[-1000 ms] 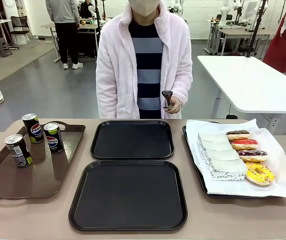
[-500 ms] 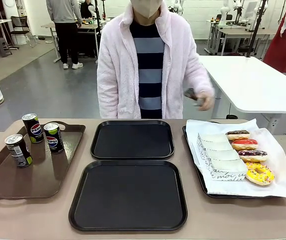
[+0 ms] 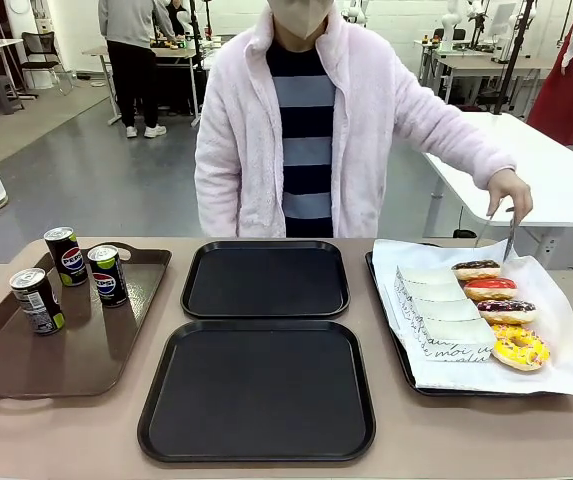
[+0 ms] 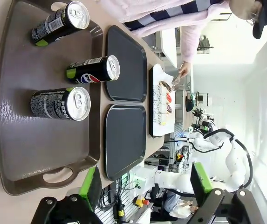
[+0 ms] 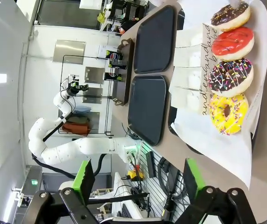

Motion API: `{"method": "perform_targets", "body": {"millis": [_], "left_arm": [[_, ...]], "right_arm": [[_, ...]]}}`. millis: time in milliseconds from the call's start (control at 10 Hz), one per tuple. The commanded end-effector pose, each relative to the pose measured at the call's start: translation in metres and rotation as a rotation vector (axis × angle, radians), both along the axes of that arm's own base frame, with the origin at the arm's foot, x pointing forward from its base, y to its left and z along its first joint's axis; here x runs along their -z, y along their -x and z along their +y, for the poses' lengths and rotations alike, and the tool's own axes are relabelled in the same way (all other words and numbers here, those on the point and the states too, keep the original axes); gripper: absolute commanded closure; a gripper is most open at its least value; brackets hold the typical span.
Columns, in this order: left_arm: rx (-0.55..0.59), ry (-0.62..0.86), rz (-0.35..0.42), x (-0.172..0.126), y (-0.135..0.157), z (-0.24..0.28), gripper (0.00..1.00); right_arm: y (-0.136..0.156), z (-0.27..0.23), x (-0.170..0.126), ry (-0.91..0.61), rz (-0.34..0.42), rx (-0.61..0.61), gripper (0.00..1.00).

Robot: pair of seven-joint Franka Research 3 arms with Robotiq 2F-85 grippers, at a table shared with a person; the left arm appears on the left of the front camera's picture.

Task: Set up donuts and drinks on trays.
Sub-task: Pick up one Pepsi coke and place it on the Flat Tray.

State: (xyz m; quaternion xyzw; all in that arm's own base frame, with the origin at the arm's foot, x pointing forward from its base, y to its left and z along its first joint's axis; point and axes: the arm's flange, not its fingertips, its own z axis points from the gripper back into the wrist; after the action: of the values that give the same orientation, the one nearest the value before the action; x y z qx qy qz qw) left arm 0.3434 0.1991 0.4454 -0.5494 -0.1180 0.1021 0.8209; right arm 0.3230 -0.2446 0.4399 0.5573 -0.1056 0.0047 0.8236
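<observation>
At frame right, the person's hand [image 3: 511, 190] holds tongs [image 3: 509, 240] over the donuts [image 3: 490, 288], nearer than either arm's spread, empty jaws

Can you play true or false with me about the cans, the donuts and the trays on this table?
1. Three cans stand on the brown tray. True.
2. Four donuts lie on the white paper. True.
3. The two black trays already hold donuts. False: both are bare.
4. The person's hand holds a can. False: it holds tongs above the donuts.
</observation>
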Motion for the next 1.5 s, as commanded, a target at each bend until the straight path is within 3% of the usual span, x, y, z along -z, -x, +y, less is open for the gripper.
{"method": "perform_targets", "body": {"millis": [0,1400], "left_arm": [[-0.001,0.013,-0.005,-0.0005,0.0013,0.0003,0.00],[-0.001,-0.025,-0.018,-0.0047,-0.0003,0.0005,0.00]], "right_arm": [[0.0014,0.0006,0.0020,0.006,0.003,0.001,0.00],[0.0014,0.0006,0.0020,0.006,0.003,0.001,0.00]]}}
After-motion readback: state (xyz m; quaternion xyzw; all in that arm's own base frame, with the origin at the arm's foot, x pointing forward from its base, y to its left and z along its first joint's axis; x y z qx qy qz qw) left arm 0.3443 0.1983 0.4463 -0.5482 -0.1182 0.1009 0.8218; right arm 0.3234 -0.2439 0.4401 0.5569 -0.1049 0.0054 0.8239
